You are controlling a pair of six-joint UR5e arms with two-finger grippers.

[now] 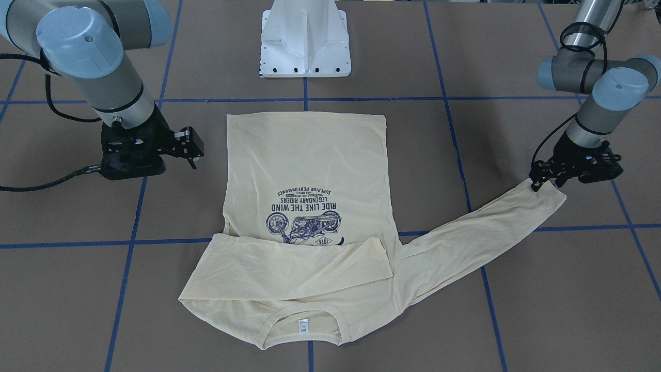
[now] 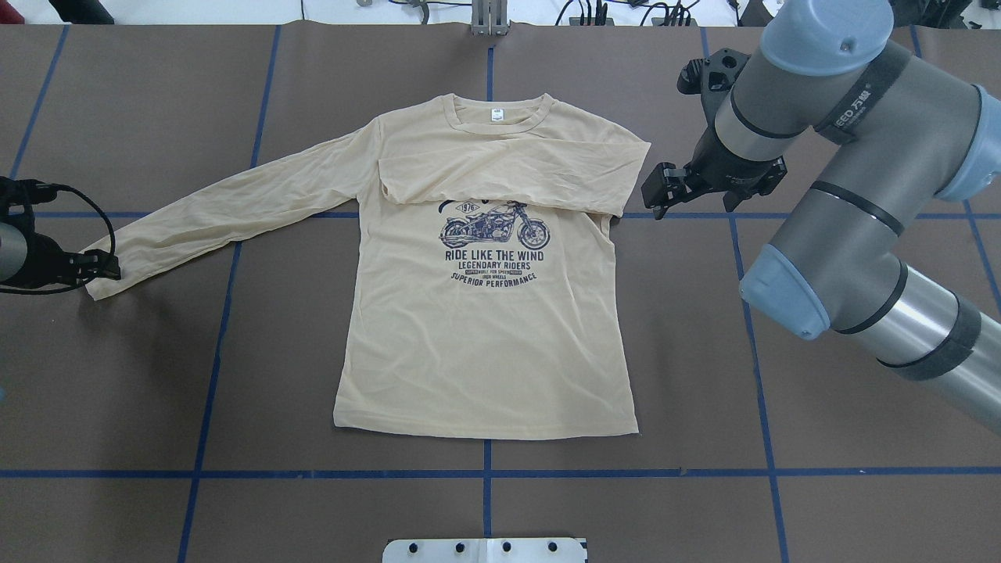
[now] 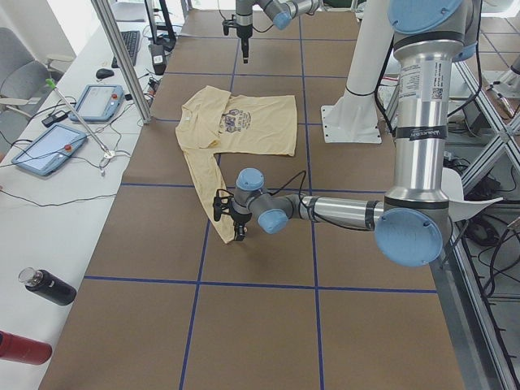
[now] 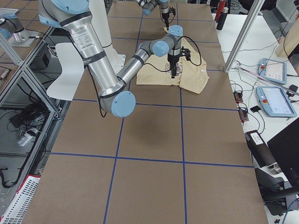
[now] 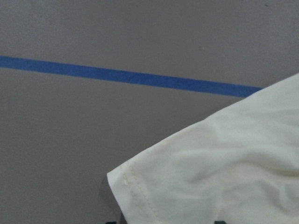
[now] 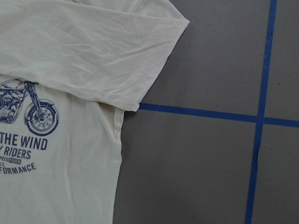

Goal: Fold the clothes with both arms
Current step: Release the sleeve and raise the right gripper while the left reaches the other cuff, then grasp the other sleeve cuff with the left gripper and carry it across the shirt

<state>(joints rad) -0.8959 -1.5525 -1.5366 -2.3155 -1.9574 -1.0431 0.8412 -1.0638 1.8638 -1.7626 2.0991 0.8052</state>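
Observation:
The cream-yellow T-shirt lies flat, print up, with its neck label on the far side. One sleeve is folded across the chest above the motorcycle print. The other sleeve stretches out to the robot's left. My left gripper sits low at that sleeve's cuff; its fingertips show apart at the bottom edge of the left wrist view; it is partly open and closing. My right gripper is open and empty, above the table just beside the folded sleeve's end. The shirt also shows in the front view.
The white pedestal base stands at the robot's side of the brown table, which is marked with blue tape lines. A side bench with tablets and bottles runs along the operators' side.

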